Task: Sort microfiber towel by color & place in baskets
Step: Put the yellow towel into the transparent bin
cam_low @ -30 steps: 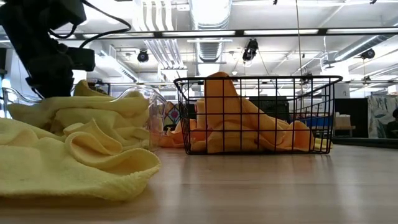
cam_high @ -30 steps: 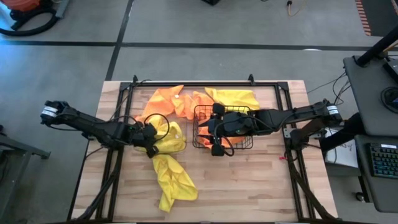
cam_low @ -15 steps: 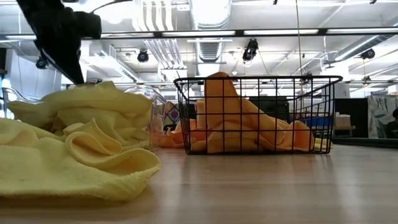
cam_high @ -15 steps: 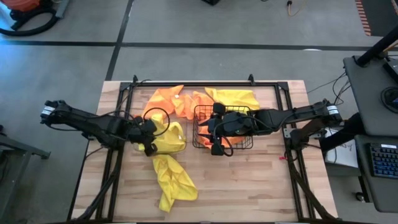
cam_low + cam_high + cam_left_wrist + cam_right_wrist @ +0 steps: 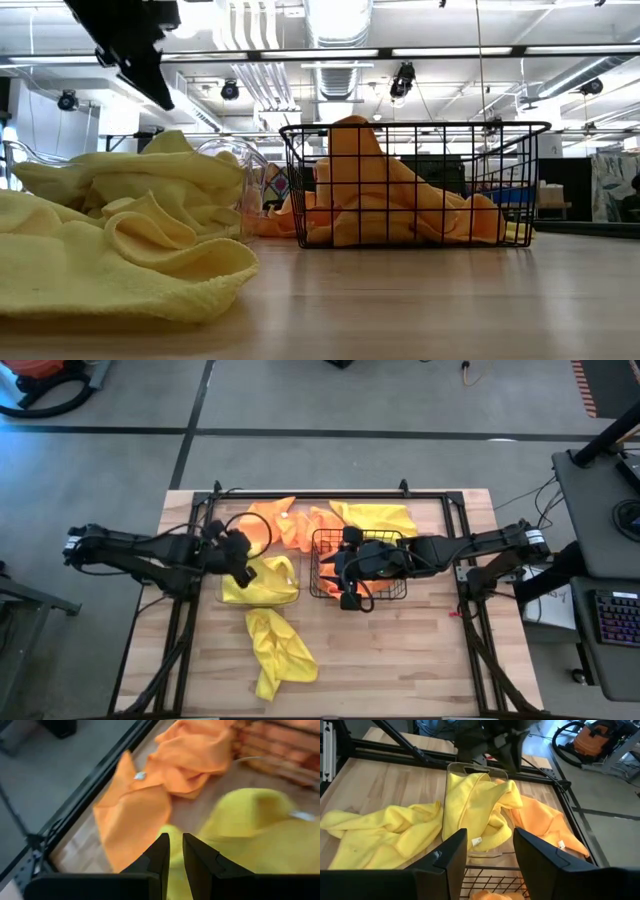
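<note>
Over at 9 o'clock from the table's middle, the left gripper (image 5: pixel 232 547) has just pulled up and back from the clear plastic basket (image 5: pixel 226 597), drifting toward the orange pile at 11 o'clock. A second ago it was down low on the basket's near-left edge, right over the yellow towel (image 5: pixel 262 582) stuffed in there; now the low view shows it hanging well above the cloth, with nothing dangling from it. Its own wrist view shows the two fingers (image 5: pixel 159 854) nearly closed, just a thin slit between them, empty, looking down at an orange towel (image 5: pixel 135 815) on the wood.

So that reads like a finished drop: yellow is in the clear bin, and the arm is lifting clear of it.

The right gripper (image 5: pixel 341 568) hasn't budged, parked over the black wire basket (image 5: pixel 322 592), fingers partly open and holding nothing. That basket already has orange towels (image 5: pixel 385 195) heaped inside.

Still loose:
- a yellow towel on the table (image 5: pixel 277 650) at 7 o'clock
- the orange pile (image 5: pixel 275 525) at 11 o'clock
- another yellow towel (image 5: pixel 380 518) at 12 o'clock, behind the wire basket

Roughly halfway done, by the look of it.
</note>
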`<state>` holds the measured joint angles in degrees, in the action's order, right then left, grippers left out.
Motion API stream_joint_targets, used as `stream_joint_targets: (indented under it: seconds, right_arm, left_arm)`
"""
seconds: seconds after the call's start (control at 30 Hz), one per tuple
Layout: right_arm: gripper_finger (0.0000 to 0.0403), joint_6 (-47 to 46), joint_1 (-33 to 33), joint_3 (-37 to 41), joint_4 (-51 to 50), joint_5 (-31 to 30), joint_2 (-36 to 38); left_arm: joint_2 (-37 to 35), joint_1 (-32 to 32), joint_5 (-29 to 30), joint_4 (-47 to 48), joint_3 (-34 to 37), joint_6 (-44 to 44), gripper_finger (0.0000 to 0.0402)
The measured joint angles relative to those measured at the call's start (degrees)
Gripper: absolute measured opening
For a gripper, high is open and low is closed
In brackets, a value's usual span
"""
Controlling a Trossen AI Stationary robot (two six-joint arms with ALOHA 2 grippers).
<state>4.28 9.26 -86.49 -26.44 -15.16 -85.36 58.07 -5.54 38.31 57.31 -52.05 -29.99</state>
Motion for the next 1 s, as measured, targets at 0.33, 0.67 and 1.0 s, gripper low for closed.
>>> stream_joint_targets:
  seconds: [0.33, 0.67, 1.0]
  right_arm:
    - [0.0155, -0.5, 0.0, 1.61, 0.11, 0.03, -0.02]
    - [0.016, -0.86, 0.0, 2.39, 0.09, 0.05, 0.06]
    - [0.0155, -1.38, 0.0, 2.39, 0.09, 0.07, 0.09]
  left_arm:
    - [1.74, 9.86, -6.78, -5.71, 2.83, 7.14, 0.0038]
    - [2.06, 10.52, -17.24, -7.22, 3.43, 8.46, 0.0038]
    - [2.16, 9.23, -26.54, -6.13, 3.43, 6.57, 0.0038]
